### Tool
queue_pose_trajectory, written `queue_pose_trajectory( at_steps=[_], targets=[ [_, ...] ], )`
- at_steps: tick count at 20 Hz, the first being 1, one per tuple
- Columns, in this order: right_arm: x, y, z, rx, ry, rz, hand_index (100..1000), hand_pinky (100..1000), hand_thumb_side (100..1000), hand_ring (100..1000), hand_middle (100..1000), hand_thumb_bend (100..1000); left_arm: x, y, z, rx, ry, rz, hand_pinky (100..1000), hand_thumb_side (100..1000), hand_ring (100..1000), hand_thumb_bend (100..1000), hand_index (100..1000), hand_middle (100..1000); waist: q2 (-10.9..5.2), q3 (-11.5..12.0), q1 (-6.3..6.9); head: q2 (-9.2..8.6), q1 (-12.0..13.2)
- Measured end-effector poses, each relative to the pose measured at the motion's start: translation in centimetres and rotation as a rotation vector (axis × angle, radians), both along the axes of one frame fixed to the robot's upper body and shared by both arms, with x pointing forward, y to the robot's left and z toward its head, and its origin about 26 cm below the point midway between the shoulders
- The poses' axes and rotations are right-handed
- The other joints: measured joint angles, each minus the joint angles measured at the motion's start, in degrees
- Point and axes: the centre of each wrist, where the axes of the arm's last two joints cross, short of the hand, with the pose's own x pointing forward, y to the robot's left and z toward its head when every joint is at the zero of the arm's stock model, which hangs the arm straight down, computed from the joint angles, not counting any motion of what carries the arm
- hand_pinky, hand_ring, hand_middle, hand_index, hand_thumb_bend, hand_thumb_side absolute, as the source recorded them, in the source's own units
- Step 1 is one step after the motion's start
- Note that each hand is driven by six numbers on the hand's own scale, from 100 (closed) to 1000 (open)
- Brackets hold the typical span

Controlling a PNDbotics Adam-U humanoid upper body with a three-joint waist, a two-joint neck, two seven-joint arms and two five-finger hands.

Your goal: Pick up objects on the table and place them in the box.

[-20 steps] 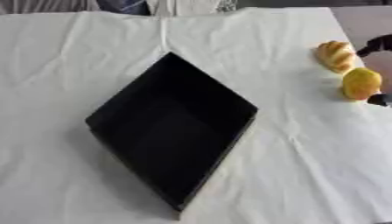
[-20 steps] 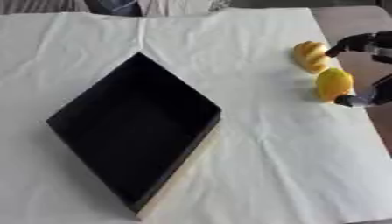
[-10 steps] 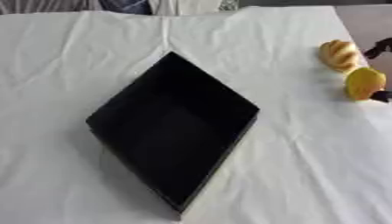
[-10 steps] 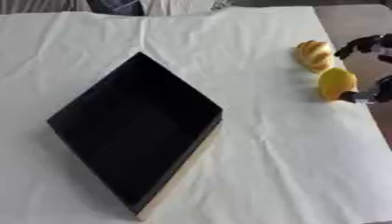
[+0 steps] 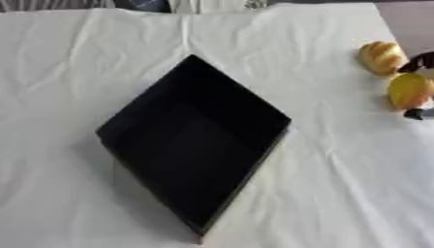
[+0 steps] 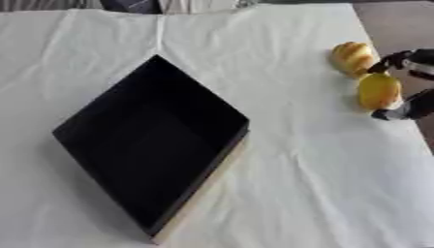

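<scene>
A black open box lies cornerwise in the middle of the white cloth, nothing visible inside it. At the right edge rest a ridged orange-yellow piece and, just nearer me, a smooth yellow fruit. My right hand comes in from the right edge. One dark finger curls over the far side of the yellow fruit and another part sits against its near side, so the hand is shut round it. The fruit looks to be resting on the cloth. My left hand shows in neither view.
The white cloth covers the table and has creases. Its right edge runs close behind the two yellow things, with brown floor beyond. Striped fabric shows at the far edge.
The yellow fruit has stayed in place, and the fingers of my right hand have shifted slightly about it. The box and the ridged piece have not moved.
</scene>
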Motion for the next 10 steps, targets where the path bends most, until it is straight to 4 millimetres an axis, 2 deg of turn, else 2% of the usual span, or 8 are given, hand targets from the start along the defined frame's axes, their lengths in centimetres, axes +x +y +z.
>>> queue_pose_trajectory(
  at_steps=[2,6,10],
  targets=[
    [0.25,0.04,-0.08,0.003,-0.005,-0.003,785,861,100,914,617,372,0.01,-0.03,-0.01,0.0,0.0,-0.001,826,511,779,410,875,754,0.0,0.03,0.02,0.0,-0.06],
    [0.47,0.07,-0.4,0.02,-0.046,-0.027,689,837,100,849,501,228,0.01,-0.05,-0.02,-0.001,0.002,-0.003,826,512,779,409,875,754,0.0,0.05,0.07,0.0,-0.15],
    [0.59,0.69,-0.22,0.066,-0.136,-0.035,652,834,100,830,462,136,0.01,-0.05,-0.02,-0.003,0.003,-0.005,826,513,779,407,875,755,0.0,0.04,0.02,0.0,-0.16]
  ],
)
